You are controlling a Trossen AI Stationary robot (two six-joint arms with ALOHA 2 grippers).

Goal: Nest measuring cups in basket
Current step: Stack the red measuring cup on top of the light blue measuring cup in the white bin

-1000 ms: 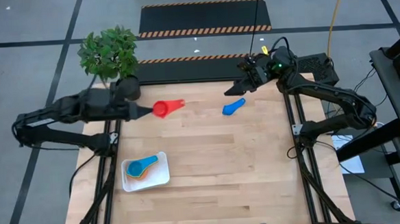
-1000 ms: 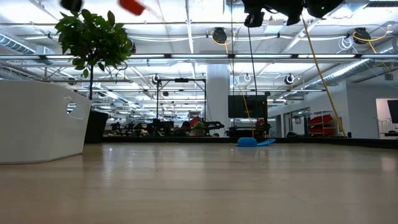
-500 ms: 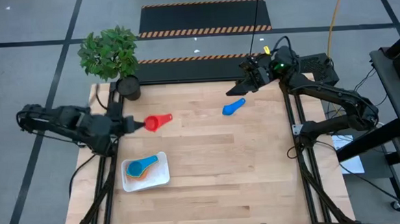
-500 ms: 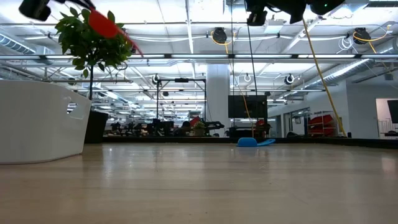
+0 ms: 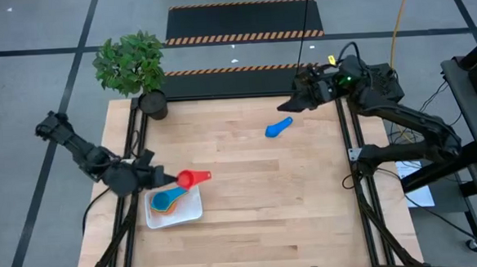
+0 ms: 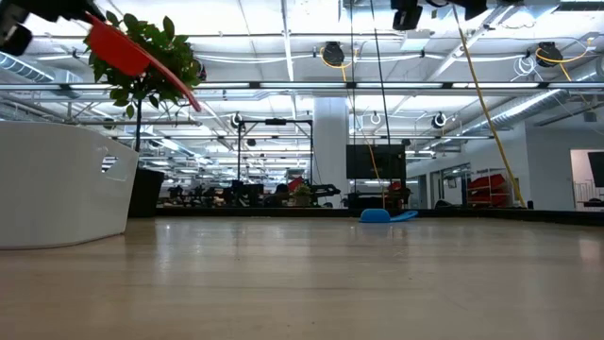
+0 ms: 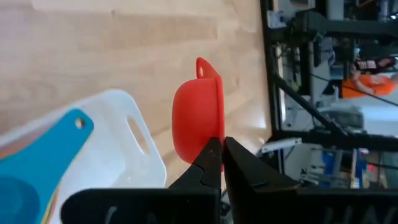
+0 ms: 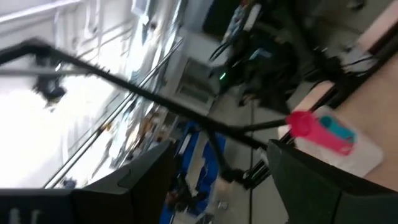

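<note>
now the left gripper point(image 5: 169, 179) is clenched on the rim of the red measuring cup point(image 5: 193, 178), holding it in the air just over the far edge of the white basket point(image 5: 191, 211) at the table's near left. inside the basket lie a light blue cup point(image 5: 168, 198) and an orange one point(image 5: 165, 208) — nested together. the dark blue cup point(image 5: 277, 128) rests on the wood at the far right. above and right of it the right gripper point(image 5: 291, 104) hangs with fingers spread, grasping nothing — well apart from the basket.
</note>
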